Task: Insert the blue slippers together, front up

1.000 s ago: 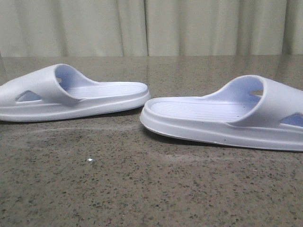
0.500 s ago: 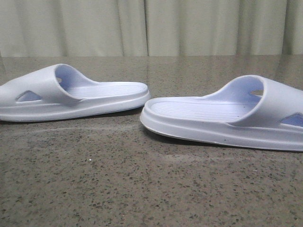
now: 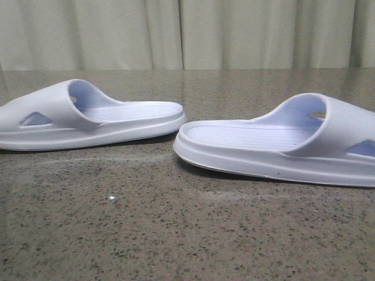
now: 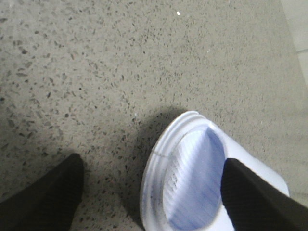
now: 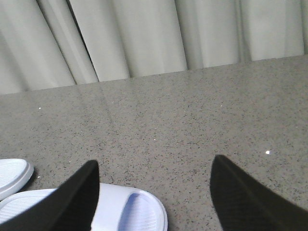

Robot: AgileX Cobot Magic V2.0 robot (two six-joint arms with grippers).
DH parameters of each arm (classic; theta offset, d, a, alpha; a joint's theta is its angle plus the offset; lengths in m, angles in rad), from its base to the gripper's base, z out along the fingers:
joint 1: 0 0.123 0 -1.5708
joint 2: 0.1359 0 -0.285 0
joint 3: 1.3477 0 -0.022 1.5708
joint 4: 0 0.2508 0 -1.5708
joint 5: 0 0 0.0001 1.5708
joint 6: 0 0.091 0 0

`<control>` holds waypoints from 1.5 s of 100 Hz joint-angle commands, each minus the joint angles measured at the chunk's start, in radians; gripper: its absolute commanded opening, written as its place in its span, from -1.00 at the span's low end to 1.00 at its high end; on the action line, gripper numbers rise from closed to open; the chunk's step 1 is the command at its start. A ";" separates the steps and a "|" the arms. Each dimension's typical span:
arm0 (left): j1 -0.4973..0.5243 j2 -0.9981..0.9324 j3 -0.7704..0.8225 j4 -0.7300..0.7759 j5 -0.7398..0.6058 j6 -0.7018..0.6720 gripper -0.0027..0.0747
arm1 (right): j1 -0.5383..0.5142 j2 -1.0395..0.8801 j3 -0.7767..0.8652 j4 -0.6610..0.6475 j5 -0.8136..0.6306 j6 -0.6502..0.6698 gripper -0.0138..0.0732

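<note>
The 2 blue slippers (image 3: 94, 117) (image 3: 281, 143) lie apart on the speckled table (image 3: 176, 234), ungrasped. The left gripper (image 4: 151, 185) and right gripper (image 5: 154, 192) hover spread and empty; each likely needs to descend and grasp next.

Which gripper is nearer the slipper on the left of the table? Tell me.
Left. The left gripper hangs open right over that slipper, one of its fingers above the strap. The right gripper is open above the other slipper.

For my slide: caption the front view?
Two blue slippers lie apart, heel to heel, on a speckled table.
</note>
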 commanded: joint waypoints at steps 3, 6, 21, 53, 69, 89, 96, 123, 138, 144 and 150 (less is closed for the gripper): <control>-0.006 0.009 -0.022 -0.051 -0.005 -0.003 0.43 | 0.002 0.022 -0.031 0.001 -0.086 -0.003 0.29; -0.006 0.009 -0.022 -0.058 -0.003 0.002 0.43 | 0.002 0.022 -0.031 0.001 -0.086 -0.003 0.29; -0.006 0.014 -0.022 -0.065 -0.003 0.002 0.41 | 0.002 0.022 -0.031 0.001 -0.093 -0.003 0.29; -0.006 0.099 -0.022 -0.111 0.039 0.002 0.07 | 0.002 0.022 -0.031 0.001 -0.101 -0.003 0.29; -0.006 0.132 -0.022 -0.125 0.058 0.007 -0.01 | 0.002 0.022 -0.031 0.001 -0.101 -0.003 0.29; -0.006 0.146 -0.022 -0.246 0.071 0.166 -0.01 | 0.002 0.022 -0.031 0.002 -0.101 -0.003 0.29; -0.006 0.150 -0.022 -0.301 0.077 0.228 -0.01 | 0.002 0.022 -0.031 0.004 -0.101 -0.003 0.29; -0.006 0.150 -0.022 -0.387 0.112 0.329 -0.03 | 0.002 0.022 -0.031 0.007 -0.101 -0.003 0.29; -0.006 0.150 -0.022 -0.391 0.130 0.347 -0.03 | 0.002 0.022 -0.031 0.007 -0.101 -0.003 0.29; -0.006 0.150 -0.022 -0.391 0.132 0.347 -0.03 | 0.002 0.022 -0.031 0.012 -0.101 -0.003 0.29; -0.006 0.150 -0.022 -0.391 0.134 0.347 -0.03 | 0.002 0.022 -0.031 0.020 -0.101 -0.003 0.29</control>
